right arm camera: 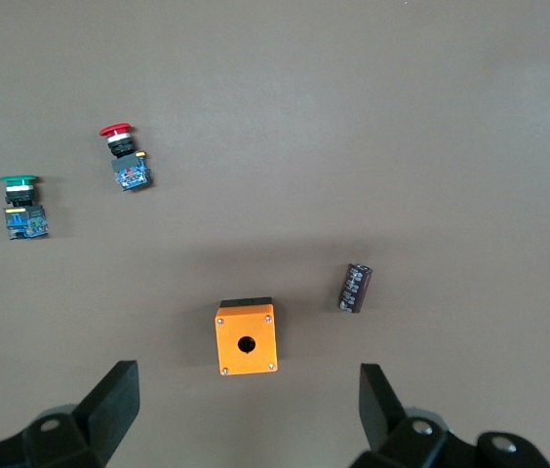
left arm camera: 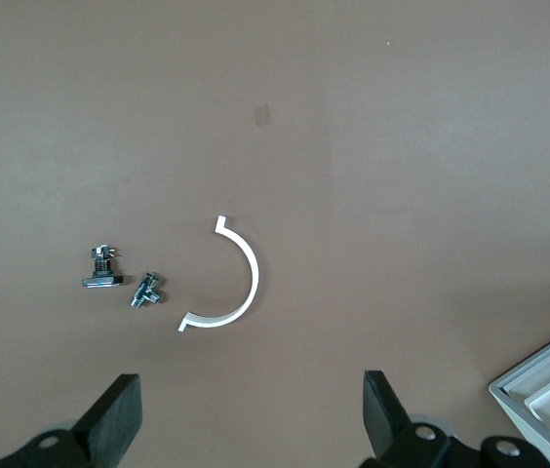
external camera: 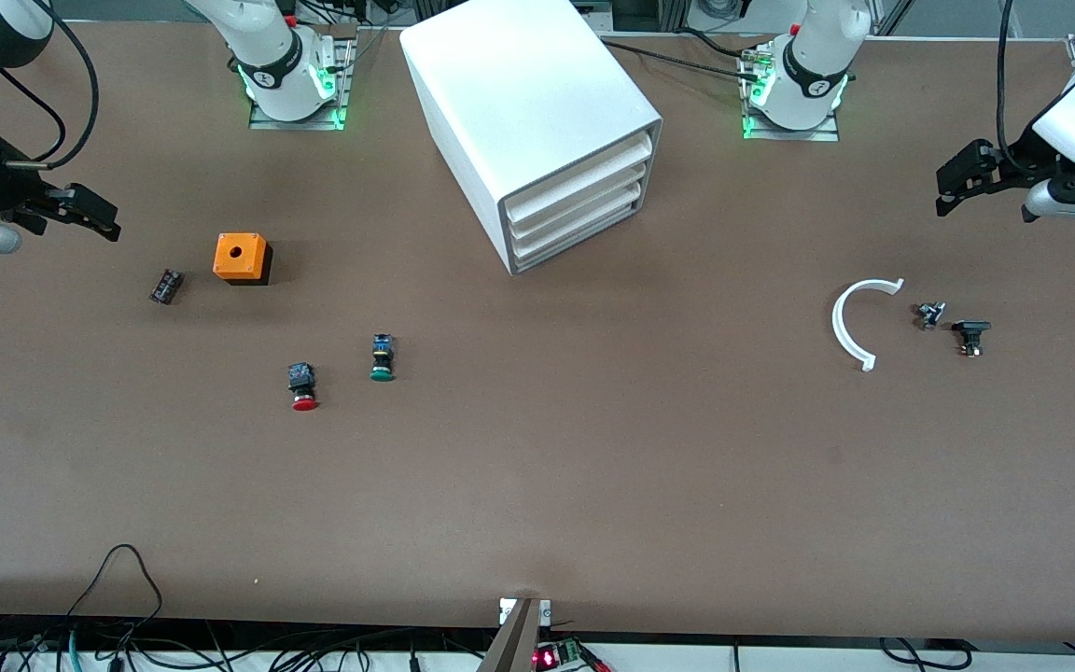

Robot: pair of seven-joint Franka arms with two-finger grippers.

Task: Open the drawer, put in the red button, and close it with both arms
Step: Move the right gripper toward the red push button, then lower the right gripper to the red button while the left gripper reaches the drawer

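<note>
The red-capped push-button with a stubby black body [external camera: 303,388] [right arm camera: 125,156] lies on the brown table [external camera: 593,448], beside a green-capped button [external camera: 382,357] [right arm camera: 21,206], nearer the front camera than the white boxy cabinet's shut plastic drawers [external camera: 584,210]. The black two-finger left gripper [external camera: 967,177] [left arm camera: 251,414] and right gripper [external camera: 80,213] [right arm camera: 246,409] hover with fingers spread, empty

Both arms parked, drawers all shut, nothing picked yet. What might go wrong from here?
The green button lies beside the red button and looks alike, so the right end effector might take the wrong one. The cabinet holds three identical drawers, so the left end effector may pull an unintended one.
</note>
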